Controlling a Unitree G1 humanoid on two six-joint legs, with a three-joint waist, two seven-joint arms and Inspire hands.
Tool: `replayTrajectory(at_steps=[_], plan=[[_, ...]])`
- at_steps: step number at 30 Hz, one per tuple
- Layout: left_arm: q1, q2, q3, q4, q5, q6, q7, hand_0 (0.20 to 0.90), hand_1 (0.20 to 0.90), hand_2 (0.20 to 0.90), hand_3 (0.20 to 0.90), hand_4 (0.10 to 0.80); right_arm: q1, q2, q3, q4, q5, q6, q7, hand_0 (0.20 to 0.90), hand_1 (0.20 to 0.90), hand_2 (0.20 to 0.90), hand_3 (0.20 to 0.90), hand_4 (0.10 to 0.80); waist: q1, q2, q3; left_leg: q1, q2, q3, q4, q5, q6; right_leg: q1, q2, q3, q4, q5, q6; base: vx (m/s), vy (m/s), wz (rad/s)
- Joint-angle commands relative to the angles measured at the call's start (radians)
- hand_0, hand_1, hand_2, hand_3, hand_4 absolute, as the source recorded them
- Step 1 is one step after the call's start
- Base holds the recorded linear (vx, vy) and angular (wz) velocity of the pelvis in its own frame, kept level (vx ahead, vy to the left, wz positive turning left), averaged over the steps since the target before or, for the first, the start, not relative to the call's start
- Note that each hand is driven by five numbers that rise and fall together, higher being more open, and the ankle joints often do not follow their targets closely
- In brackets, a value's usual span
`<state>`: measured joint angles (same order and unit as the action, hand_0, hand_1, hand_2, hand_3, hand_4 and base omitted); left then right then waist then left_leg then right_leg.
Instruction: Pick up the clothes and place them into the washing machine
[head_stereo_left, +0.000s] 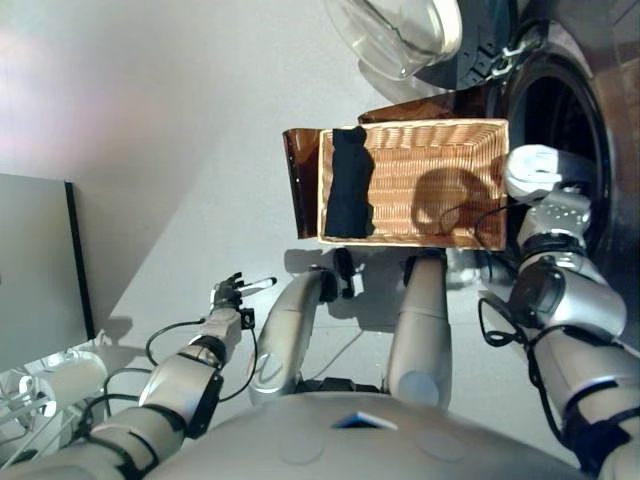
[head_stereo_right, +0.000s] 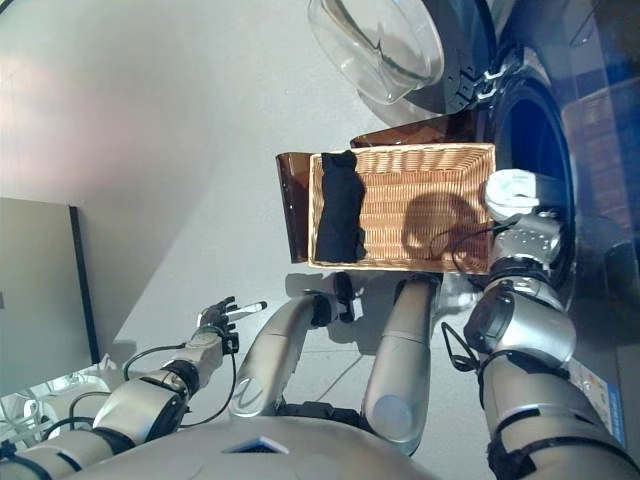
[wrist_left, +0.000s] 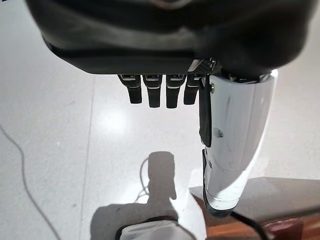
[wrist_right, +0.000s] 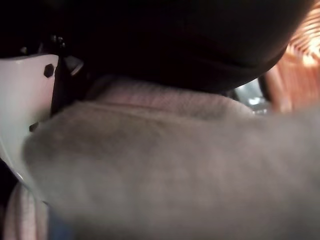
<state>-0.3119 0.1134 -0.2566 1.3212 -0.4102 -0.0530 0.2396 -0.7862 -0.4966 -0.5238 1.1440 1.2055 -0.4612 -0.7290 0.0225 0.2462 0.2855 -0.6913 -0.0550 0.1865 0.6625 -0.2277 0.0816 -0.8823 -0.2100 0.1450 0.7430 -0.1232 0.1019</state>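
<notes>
Right hand (head_stereo_left: 548, 205) grasps a pale fuzzy cloth (head_stereo_left: 535, 165) at the woven wicker basket's (head_stereo_left: 480, 135) washer-side edge; left hand (head_stereo_left: 228, 295) hangs released.

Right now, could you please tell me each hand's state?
Left hand: open, holding nothing.
Right hand: shut on the white garment.

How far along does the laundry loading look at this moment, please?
In hand: the right hand holds a white garment at the washing machine's dark opening, apparently not yet released. The door stands open. Left: a dark garment lies at one end of the wicker basket. The left hand hangs open and empty over the floor. Whether anything is already in the drum cannot be seen.
</notes>
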Motion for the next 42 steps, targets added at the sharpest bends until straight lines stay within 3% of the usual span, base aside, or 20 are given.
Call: replayTrajectory(at_steps=[1,4,11,20,31,36,42], plan=[[0.024,0.080,-0.011,0.050,-0.008,-0.029,0.041,0.900,0.900,0.900,0.900,0.800,-0.073,-0.282,0.103,-0.173,-0.231,-0.067,0.000,0.200,0.200,0.200,0.200,0.300,-0.019,-0.039,-0.070,-0.035,-0.010,-0.001,-0.037,0.047,-0.058,0.048,0.018,-0.016,0.024,-0.077,-0.094,-0.029,0.005,-0.06],[0.024,0.085,-0.006,0.035,0.013,-0.042,0.047,0.900,0.900,0.900,0.900,0.800,-0.063,-0.277,0.172,-0.152,-0.290,-0.016,0.045,0.200,0.200,0.200,0.200,0.300,-0.021,-0.043,-0.048,-0.045,-0.003,0.009,-0.013,0.040,-0.054,0.033,0.024,-0.011,0.041,-0.079,-0.096,-0.013,-0.007,-0.07],[0.005,0.089,0.011,0.028,0.021,-0.039,0.043,0.900,0.900,0.900,0.900,0.800,0.000,-0.214,0.209,-0.102,-0.318,0.055,0.095,0.200,0.200,0.200,0.200,0.300,-0.027,-0.062,-0.009,-0.099,0.018,-0.005,0.112,-0.021,-0.059,0.003,0.042,-0.019,0.134,-0.144,-0.106,-0.023,-0.048,-0.06],[-0.021,0.102,0.032,0.037,0.048,-0.029,0.043,0.900,0.900,0.900,0.900,0.800,0.061,-0.125,0.379,-0.091,-0.499,0.187,0.176,0.200,0.200,0.200,0.200,0.300,-0.031,-0.102,0.011,-0.108,0.034,-0.002,0.122,-0.022,-0.058,-0.007,0.055,-0.030,0.133,-0.126,-0.109,-0.014,-0.017,0.00],[-0.013,0.097,0.010,0.032,0.063,-0.033,0.066,0.900,0.900,0.900,0.900,0.800,-0.045,-0.066,0.420,-0.029,-0.474,0.155,0.163,0.200,0.200,0.200,0.200,0.300,-0.007,-0.114,-0.005,-0.131,0.031,-0.005,0.125,-0.015,-0.062,-0.028,0.059,-0.027,0.141,-0.121,-0.112,-0.006,-0.003,0.01],[0.007,0.096,0.002,0.038,0.056,-0.035,0.072,0.900,0.900,0.900,0.900,0.800,-0.093,-0.088,0.309,0.008,-0.332,0.077,0.098,0.200,0.200,0.200,0.200,0.300,0.003,-0.091,-0.018,-0.138,0.025,-0.004,0.117,-0.011,-0.064,-0.040,0.058,-0.020,0.144,-0.127,-0.112,-0.003,-0.004,0.09],[0.027,0.096,-0.005,0.041,0.036,-0.043,0.072,0.900,0.900,0.900,0.900,0.800,-0.131,-0.167,0.237,-0.062,-0.320,0.044,0.012,0.200,0.200,0.200,0.200,0.300,0.006,-0.064,-0.034,-0.131,0.015,-0.001,0.107,-0.007,-0.064,-0.040,0.051,-0.010,0.146,-0.134,-0.109,0.014,0.006,0.00]])
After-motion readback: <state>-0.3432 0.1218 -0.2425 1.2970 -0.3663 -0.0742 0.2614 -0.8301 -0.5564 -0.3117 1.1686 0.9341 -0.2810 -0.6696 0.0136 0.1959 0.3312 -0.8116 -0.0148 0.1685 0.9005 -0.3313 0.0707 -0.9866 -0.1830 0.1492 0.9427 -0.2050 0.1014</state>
